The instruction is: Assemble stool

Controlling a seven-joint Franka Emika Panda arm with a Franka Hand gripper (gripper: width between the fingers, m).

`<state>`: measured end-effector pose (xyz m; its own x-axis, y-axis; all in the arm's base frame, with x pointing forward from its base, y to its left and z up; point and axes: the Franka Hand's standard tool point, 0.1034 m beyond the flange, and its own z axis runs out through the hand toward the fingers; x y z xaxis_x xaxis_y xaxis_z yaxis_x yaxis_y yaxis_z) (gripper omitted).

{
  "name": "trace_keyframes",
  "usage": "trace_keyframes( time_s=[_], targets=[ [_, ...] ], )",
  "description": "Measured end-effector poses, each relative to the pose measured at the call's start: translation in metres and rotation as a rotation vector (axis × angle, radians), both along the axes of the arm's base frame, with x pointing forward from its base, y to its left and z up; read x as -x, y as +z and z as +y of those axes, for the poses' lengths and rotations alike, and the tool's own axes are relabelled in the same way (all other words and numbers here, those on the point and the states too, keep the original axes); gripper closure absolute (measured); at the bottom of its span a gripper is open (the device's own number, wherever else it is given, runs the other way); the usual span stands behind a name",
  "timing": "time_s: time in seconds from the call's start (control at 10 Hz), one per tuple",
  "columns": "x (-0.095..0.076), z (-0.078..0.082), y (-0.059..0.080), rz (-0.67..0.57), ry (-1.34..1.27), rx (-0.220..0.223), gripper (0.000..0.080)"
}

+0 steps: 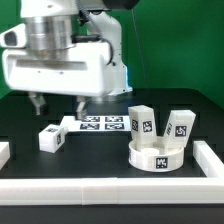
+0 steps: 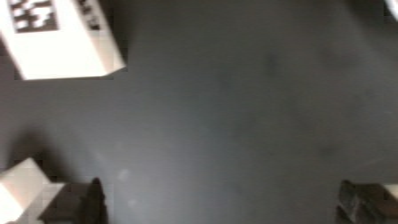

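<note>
Closest to the lens is the front border rail (image 1: pixel 110 190). Right behind it the stool's round seat (image 1: pixel 160 157) sits flat on the table (image 1: pixel 100 158), toward the exterior view's right. In the seat stand an upright leg (image 1: pixel 141 122) and a second upright leg (image 1: pixel 180 126).

The one that matters imo is the lying leg (image 1: pixel 52 137), on its side well off to the exterior view's left, by the end of the marker board (image 1: pixel 97 123). The gripper (image 1: pixel 58 102) hangs nearly over it, slightly further back, spread wide with nothing in it.

The leg's long axis runs diagonally, near-left to far-right, so I'd guess the wrist has to turn to pinch across it. In the wrist view the leg isn't between the fingers (image 2: pixel 71 200) yet.
</note>
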<state>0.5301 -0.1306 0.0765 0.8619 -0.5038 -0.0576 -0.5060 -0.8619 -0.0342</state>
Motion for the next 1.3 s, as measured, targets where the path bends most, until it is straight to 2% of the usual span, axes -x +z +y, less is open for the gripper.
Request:
trace_keyframes(
  time_s=[0.2,0.5,0.7,0.8,0.9,1.0,1.1,1.3],
  targets=[
    [0.011,-0.014,-0.013,-0.011,0.012,0.004,0.015],
    [0.016,-0.011,-0.015,0.016,0.013,-0.023,0.015],
    [0.023,-0.007,-0.015,0.138,0.009,-0.113,0.015],
    [0.023,-0.008,-0.016,0.176,0.015,-0.141,0.015],
    [0.029,-0.01,-0.018,0.246,0.029,-0.194,0.015],
    [0.03,-0.015,-0.023,0.278,0.023,-0.213,0.015],
    [0.038,-0.013,-0.025,0.347,0.019,-0.259,0.015],
    [0.04,-0.019,-0.029,0.44,0.012,-0.32,0.015]
  ],
)
